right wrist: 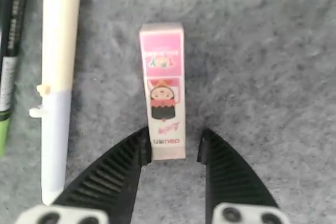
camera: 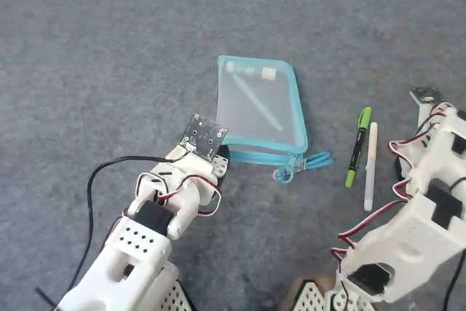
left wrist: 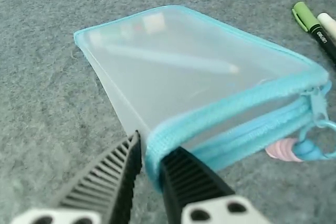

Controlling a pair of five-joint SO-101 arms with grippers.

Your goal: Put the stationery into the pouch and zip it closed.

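left hand (left wrist: 151, 153) is clenched on the blue zip edge of the translucent pouch (camera: 258, 107), at the corner nearest its own arm. judged purpose: pin and lift one lip so the mouth gapes while the other arm loads. the pouch lies flat on the grey felt bench (camera: 95, 56) between the two arms, mouth edge towards them. the zip looks undone along that side, with the zip pull (camera: 293, 170) and its pink-and-blue charm at the end away from the grip. one pale pen (camera: 256, 101) already lies slanted inside; there are small white pieces at the closed end that i cannot identify. right hand (right wrist: 176, 142) is released, jaws straddling one end of a pink-and-white eraser (right wrist: 161, 82) that lies flat on the bench. one finger looks to touch its side and the other stands just off it, so it is not grasped yet. the jaws sit across the eraser's narrow width, which suits a pinch on its long sides. the white pen (right wrist: 58, 51) lies just beside the eraser and parallel to it. the green marker (camera: 358, 147) is just beside the pen on the pouch side. both are outside the pouch. judgement: loading is partly done, with three items left and then the zip. risks: the eraser's slick sleeve may slip from a grip this near its end, and the finger on the pen's side could nudge the pen.
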